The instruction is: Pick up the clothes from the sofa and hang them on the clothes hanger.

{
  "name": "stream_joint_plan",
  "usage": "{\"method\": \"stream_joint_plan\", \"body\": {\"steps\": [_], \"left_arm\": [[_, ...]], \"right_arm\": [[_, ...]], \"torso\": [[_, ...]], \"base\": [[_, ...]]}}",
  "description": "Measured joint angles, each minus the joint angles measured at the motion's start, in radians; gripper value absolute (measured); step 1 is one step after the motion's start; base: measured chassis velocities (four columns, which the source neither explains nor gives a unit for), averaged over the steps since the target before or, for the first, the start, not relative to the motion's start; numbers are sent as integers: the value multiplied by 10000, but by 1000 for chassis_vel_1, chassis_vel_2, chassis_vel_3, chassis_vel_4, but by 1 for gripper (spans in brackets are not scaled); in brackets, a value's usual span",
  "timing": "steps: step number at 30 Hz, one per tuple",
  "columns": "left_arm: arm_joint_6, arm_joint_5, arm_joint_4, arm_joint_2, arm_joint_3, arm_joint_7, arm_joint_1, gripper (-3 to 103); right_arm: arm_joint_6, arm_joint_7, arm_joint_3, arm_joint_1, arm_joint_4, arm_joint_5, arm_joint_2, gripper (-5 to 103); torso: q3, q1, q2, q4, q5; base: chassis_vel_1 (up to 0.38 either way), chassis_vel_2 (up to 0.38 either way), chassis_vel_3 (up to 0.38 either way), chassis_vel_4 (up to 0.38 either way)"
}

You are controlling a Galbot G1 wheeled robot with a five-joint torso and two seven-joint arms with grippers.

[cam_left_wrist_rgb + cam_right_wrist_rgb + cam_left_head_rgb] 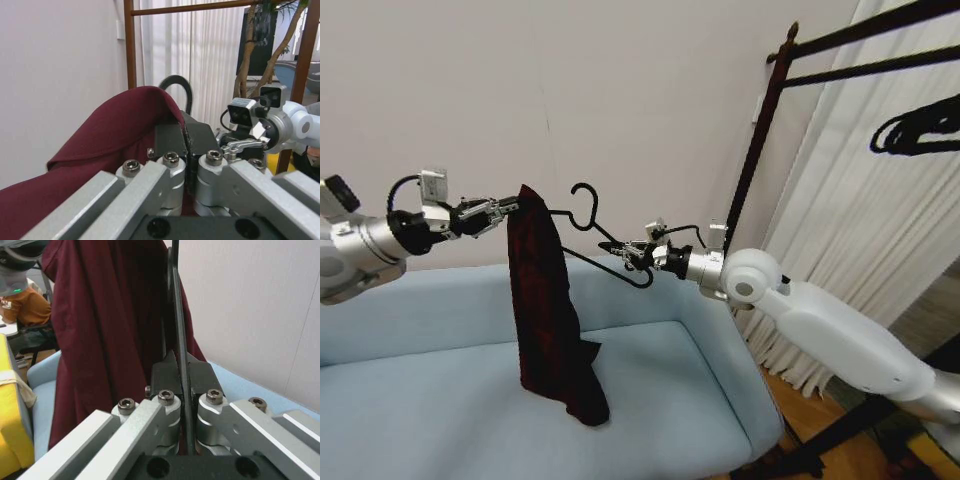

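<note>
Dark red garment (545,310) is held up over the pale blue sofa (440,400), its top pinched by the outstretched left gripper (512,209), its lower end reaching the seat. A black hanger (179,340) is clamped in the right gripper (625,252) just beside it.

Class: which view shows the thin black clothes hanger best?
Head view: the thin black clothes hanger shows hook and arms, held by the right tool. Right wrist view: one bar edge-on. Left wrist view: its hook behind the dark red garment.
</note>
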Motion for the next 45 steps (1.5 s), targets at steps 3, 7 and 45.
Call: {"method": "stream_joint_plan", "body": {"steps": [3, 7, 45], "left_arm": [[0, 1, 195, 87, 5, 77, 5, 0], [-19, 17, 509, 182, 77, 178, 4, 0], [-299, 408, 1035, 596, 69, 1429, 254, 0]], "right_arm": [[0, -313, 36, -66, 58, -12, -217, 2], [-1, -722, 46, -150, 183, -39, -529, 2], [1022, -7160, 229, 195, -2082, -1841, -1098, 2]], "torso": [[0, 0, 0, -2, 1], [0, 0, 0, -3, 0], [1, 1, -2, -2, 0]], "base": [[0, 0, 0, 0], [0, 0, 0, 0], [0, 0, 0, 0]]}}
